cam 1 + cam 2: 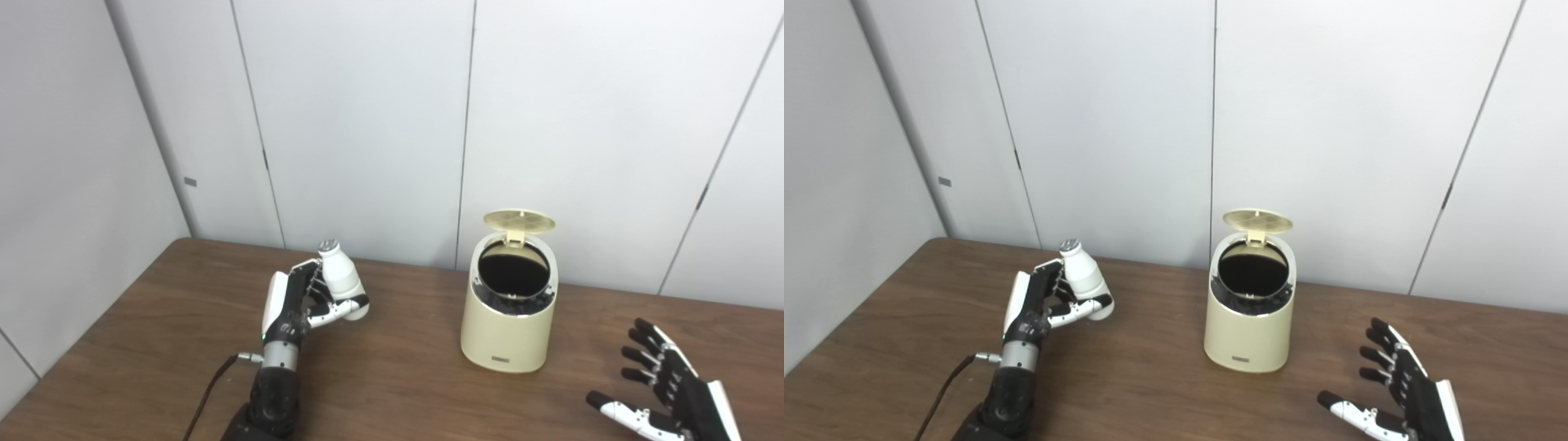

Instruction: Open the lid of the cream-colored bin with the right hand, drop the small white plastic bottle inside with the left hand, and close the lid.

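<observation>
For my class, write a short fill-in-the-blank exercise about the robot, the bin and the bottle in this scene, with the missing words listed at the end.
1. The lid of the cream-colored bin is ____.
2. The small white plastic bottle is held in the robot's ____ hand.
3. The right hand holds nothing, its fingers spread ____.
4. The bin stands on a brown ____ table.

Missing words: open; left; apart; wooden

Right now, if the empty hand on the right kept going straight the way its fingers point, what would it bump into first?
The right hand is open, its fingers aiming up and left toward the cream bin. It would probably meet the bin's side first, though depth is hard to judge; bare table lies between.
</observation>
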Controlling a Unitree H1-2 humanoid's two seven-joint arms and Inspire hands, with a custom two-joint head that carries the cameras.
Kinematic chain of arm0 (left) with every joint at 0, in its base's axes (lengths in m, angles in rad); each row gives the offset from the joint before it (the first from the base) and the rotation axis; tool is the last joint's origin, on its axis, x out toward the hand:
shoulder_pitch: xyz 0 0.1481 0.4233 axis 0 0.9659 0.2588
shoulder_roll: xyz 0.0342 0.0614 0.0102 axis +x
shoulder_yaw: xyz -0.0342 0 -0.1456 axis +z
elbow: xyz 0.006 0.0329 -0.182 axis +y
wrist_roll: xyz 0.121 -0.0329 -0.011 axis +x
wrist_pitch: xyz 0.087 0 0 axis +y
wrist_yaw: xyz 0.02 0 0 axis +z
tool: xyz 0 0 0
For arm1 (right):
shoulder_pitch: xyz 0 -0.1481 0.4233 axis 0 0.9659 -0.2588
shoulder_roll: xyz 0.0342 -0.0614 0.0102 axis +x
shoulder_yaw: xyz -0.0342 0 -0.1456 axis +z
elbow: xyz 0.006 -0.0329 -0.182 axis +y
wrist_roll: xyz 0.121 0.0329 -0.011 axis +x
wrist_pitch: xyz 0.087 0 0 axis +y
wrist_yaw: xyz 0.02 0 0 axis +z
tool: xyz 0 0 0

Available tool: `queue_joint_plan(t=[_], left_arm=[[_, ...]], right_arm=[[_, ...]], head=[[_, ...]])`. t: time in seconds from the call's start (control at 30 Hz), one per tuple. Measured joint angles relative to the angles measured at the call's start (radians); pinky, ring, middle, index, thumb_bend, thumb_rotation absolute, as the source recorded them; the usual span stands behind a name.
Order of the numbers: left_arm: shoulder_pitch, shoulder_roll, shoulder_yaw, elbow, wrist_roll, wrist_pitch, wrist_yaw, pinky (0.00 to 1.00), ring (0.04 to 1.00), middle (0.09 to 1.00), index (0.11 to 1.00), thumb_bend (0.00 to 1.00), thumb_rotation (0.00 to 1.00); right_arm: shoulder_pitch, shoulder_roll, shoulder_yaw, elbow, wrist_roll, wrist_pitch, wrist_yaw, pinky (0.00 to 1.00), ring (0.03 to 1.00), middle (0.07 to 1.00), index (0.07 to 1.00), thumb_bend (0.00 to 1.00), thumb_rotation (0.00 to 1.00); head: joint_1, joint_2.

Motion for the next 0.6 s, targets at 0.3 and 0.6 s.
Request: queue_joint_plan(t=[0.3,0.6], left_arm=[[-0.021,-0.026,-0.030,-0.204,-0.012,0.001,-0.051,0.36,0.429,0.486,0.496,0.51,0.00],[-0.112,-0.053,-0.075,-0.282,0.005,0.046,-0.134,0.37,0.425,0.482,0.500,0.51,0.00]], right_arm=[[-0.013,0.009,0.014,0.068,-0.036,-0.044,-0.027,0.66,0.770,0.848,0.849,0.71,0.16],[-0.025,0.027,0.032,0.104,-0.077,-0.077,-0.056,0.64,0.762,0.847,0.847,0.72,0.20]], head=[[-0.074,-0.032],[-0.129,-0.055]])
